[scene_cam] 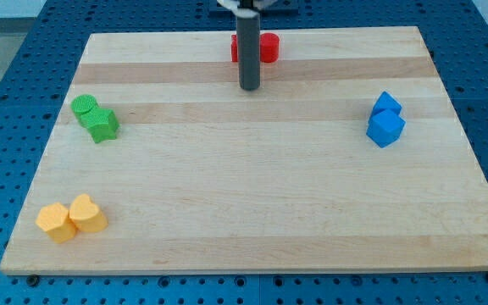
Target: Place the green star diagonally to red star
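Note:
Two red blocks lie at the view's top centre of the wooden board, a round one and one partly hidden behind the rod; the hidden one's shape cannot be made out. Two green blocks touch at the view's left: a green round one [83, 106] and a green star [102, 124] just below and right of it. My tip [250, 87] rests on the board just below and slightly left of the round red block, far to the right of the green blocks.
Two blue blocks [386, 119] sit together at the view's right. Two yellow-orange blocks [72, 218] sit together at the view's bottom left. The wooden board [252, 203] lies on a blue perforated table.

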`<state>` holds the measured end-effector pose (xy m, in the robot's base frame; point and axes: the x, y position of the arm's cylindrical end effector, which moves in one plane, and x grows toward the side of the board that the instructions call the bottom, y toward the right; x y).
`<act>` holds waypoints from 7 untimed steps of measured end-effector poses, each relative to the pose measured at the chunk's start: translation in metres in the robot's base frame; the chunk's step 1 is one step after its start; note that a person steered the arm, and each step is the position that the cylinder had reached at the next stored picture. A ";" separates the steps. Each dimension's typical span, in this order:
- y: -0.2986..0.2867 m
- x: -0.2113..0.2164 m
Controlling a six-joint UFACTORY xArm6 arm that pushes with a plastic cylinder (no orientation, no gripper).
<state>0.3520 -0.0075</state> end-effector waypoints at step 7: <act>-0.213 0.133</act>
<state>0.4850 -0.2208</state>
